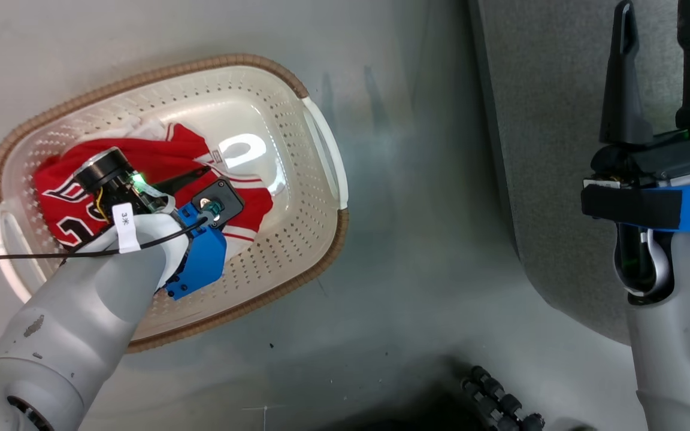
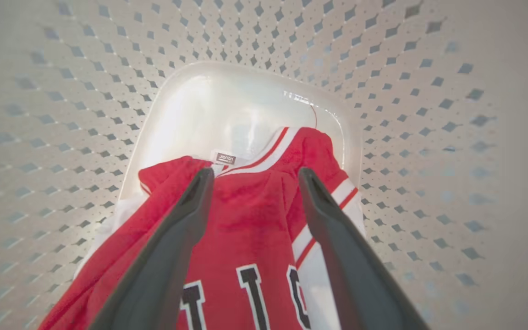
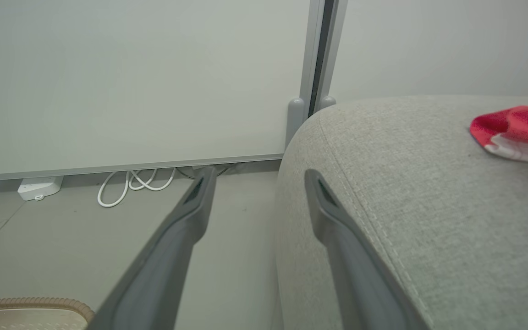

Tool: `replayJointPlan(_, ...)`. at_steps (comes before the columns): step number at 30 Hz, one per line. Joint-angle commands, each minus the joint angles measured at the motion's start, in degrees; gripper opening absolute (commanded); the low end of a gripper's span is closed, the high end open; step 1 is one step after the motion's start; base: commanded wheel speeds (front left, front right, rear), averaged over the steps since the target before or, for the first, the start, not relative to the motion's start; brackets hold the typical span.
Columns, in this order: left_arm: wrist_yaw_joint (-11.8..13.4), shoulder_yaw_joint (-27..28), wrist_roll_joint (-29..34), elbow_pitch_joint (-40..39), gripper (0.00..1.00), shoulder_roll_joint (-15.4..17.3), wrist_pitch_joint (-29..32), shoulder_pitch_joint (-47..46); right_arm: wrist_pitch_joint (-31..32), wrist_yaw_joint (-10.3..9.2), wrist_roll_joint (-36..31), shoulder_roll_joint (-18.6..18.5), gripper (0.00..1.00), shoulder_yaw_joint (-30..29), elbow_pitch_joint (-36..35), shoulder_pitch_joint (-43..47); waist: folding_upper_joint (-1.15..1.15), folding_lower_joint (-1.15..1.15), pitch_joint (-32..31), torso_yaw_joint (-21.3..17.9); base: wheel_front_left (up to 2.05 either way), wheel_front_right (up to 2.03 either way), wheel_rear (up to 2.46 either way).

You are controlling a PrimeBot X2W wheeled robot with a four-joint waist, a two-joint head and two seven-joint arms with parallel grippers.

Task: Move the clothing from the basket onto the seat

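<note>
In the basket (image 2: pixel 85 114) with left gripper (image 2: pixel 255 176), fingers (image 2: pixel 177 238) released, straddling the jersey (image 2: pixel 245 224) near its collar. By the left edge of the seat (image 3: pixel 429 206) with right gripper (image 3: pixel 259 176), likewise released.

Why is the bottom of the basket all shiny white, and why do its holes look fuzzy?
Head view: light glares off the smooth bottom of the basket beside the jersey. Left wrist view: that bottom washes out white, and holes near the picture's edges blur and stretch. Right wrist view: the seat is evenly lit, no glare.

The left gripper (image 1: pixel 184 179) reaches into the basket (image 1: pixel 159 75) over the red jersey (image 1: pixel 162 158).
</note>
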Motion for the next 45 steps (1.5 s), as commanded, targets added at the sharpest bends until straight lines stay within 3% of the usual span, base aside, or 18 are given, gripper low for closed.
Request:
replayJointPlan(1, 0.1, -0.3, 0.0, 0.4, 1.0, 0.3, 0.4, -0.7, -0.1, -0.02, 0.6, 0.2, 1.0, 0.2, -0.5, -1.0, 0.0, -0.01, 1.9, -0.5, 0.0, 0.0, 0.0)
replayJointPlan(16, 0.1, -0.9, 1.7, 4.2, 1.0, 1.5, 3.5, -4.0, -0.1, -0.02, 0.8, 0.7, 1.0, 0.2, -3.1, -2.2, 0.0, -0.01, 8.6, -2.0, 0.0, 0.0, 0.0)
replayJointPlan(28, 0.1, -0.9, 3.1, 6.1, 1.0, 0.8, 7.2, -5.7, 0.0, -0.01, 0.5, 0.9, 1.0, -0.2, -4.4, -1.3, 0.0, -0.01, 10.0, -1.6, 0.0, 0.0, 0.0)
replayJointPlan(29, 0.3, -0.9, 3.0, 6.3, 0.87, 0.7, 7.8, -5.7, 0.0, -0.01, 0.5, 0.9, 1.0, -0.2, -4.5, -1.2, 0.0, -0.01, 10.0, -1.5, 0.0, 0.0, 0.0)
replayJointPlan(30, 0.2, -0.9, 3.3, 6.3, 0.56, 0.6, 8.5, -5.6, 0.0, -0.01, 0.4, 0.9, 1.0, -0.2, -4.7, -1.1, 0.0, -0.01, 10.0, -1.5, 0.0, 0.0, 0.0)
replayJointPlan(33, 0.7, -0.9, 4.2, 6.5, 0.0, 0.4, 9.7, -5.5, 0.0, -0.01, 0.2, 0.9, 1.0, -0.2, -5.0, -1.0, 0.0, -0.01, 10.0, -1.5, 0.0, 0.0, 0.0)
replayJointPlan(45, 0.8, -0.9, 4.0, 6.7, 0.0, -0.2, 9.5, -5.4, 0.0, -0.01, 0.1, 1.1, 1.0, -0.3, -5.2, -1.3, 0.0, -0.01, 10.1, -1.1, 0.0, 0.0, 0.0)
